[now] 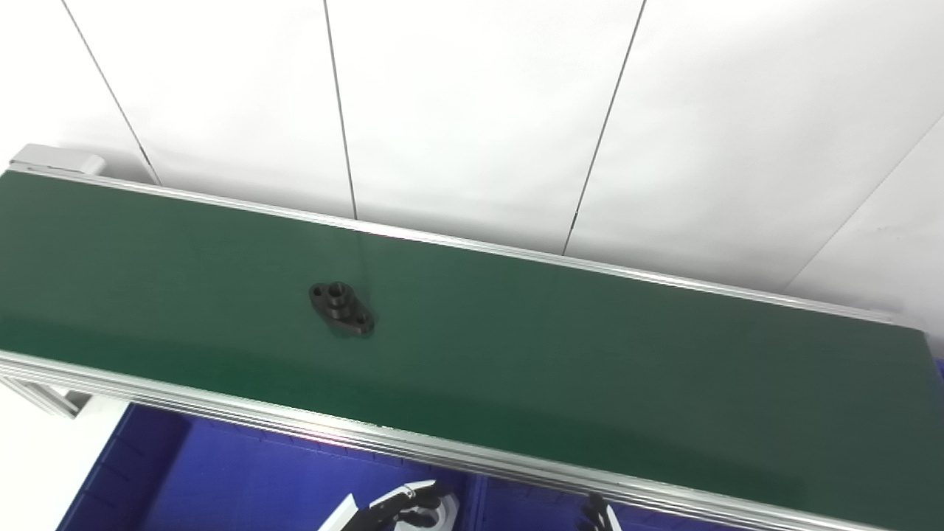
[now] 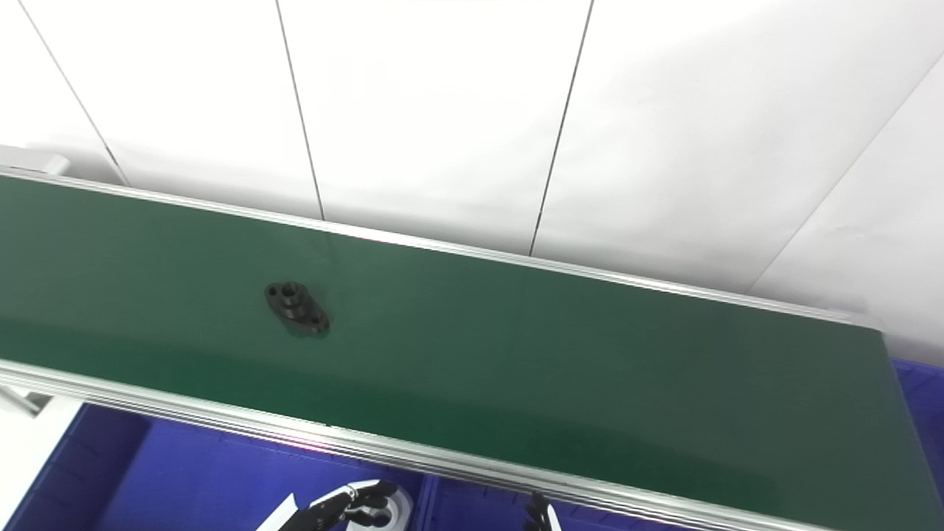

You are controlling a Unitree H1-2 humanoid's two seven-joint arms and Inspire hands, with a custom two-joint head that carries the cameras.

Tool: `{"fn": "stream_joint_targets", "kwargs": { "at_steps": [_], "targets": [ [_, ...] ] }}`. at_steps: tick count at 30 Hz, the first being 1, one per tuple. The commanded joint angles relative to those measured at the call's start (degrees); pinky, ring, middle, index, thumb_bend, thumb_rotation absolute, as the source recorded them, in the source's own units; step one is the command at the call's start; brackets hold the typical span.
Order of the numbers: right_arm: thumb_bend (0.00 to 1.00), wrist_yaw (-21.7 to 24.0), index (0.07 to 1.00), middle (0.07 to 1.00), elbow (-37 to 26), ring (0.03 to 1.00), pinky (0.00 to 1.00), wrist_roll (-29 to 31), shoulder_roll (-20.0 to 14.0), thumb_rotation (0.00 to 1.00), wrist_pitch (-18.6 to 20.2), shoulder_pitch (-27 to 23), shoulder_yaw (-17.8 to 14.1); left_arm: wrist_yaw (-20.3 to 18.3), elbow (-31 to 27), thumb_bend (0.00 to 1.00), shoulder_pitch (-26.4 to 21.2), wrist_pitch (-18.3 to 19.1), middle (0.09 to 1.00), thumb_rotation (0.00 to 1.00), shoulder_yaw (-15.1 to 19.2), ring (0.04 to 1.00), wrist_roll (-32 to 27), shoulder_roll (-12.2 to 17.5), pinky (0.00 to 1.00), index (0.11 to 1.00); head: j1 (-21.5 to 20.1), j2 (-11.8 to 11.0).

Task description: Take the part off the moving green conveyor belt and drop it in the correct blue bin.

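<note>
A black flanged part [image 1: 341, 308] with a raised centre hub and two bolt holes lies flat on the green conveyor belt [image 1: 553, 346], left of the belt's middle. Only the tips of my left hand [image 1: 409, 504] show at the bottom edge, white and black fingers curled over the blue bin [image 1: 221, 479] below the belt's near rail. Of my right hand [image 1: 596, 514] just a few dark fingertips peek up at the bottom edge. Both hands are well below and to the right of the part, touching nothing that I can see.
An aluminium rail [image 1: 442, 450] runs along the belt's near edge, and another along the far edge by the white panelled wall. A divider [image 1: 476, 501] separates the left blue bin from a second one [image 2: 472, 509]. More blue shows at the belt's right end [image 1: 938, 369].
</note>
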Motion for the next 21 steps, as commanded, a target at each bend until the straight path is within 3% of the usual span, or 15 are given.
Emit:
{"fn": "stream_joint_targets", "kwargs": {
  "at_steps": [1,6,10,16,21],
  "targets": [
    [0.71,-2.47,0.962,0.913,-4.51,0.859,0.78,-0.07,-0.27,0.34,-3.32,1.12,0.01,1.42,-1.5,0.85,0.08,-2.03,0.865,0.42,-0.18,0.825,0.06,0.73,0.74,0.831,-0.35,0.18],
    [0.73,-3.96,0.941,0.879,-10.36,0.83,0.76,-1.27,-0.01,0.36,-3.31,1.31,-0.72,1.67,-1.33,0.85,-0.27,-2.03,0.863,0.41,-0.39,0.823,0.32,0.56,0.73,0.83,-0.83,0.51],
    [0.75,-3.71,0.919,0.851,-15.42,0.796,0.69,-2.22,0.86,0.4,-3.29,0.46,-2.14,2.98,-0.86,0.86,-0.75,-2.03,0.862,0.42,-0.96,0.82,1.21,0.41,0.72,0.829,-0.87,0.64],
    [0.76,1.45,0.894,0.788,-21.04,0.69,0.55,1.23,1.76,0.38,-2.03,-2.65,-5.32,3.82,-0.24,0.86,-1.47,-2.03,0.864,0.41,-2.03,0.825,0.62,0.46,0.73,0.827,-1.77,0.73],
    [0.8,4.96,0.855,0.756,-22.83,0.657,0.53,3.87,3.31,0.32,-0.06,-6.2,-8.41,4.3,-0.01,0.86,-1.85,-2.03,0.866,0.42,-2.38,0.826,1.13,0.55,0.74,0.829,-2.76,0.8]
  ]
}}
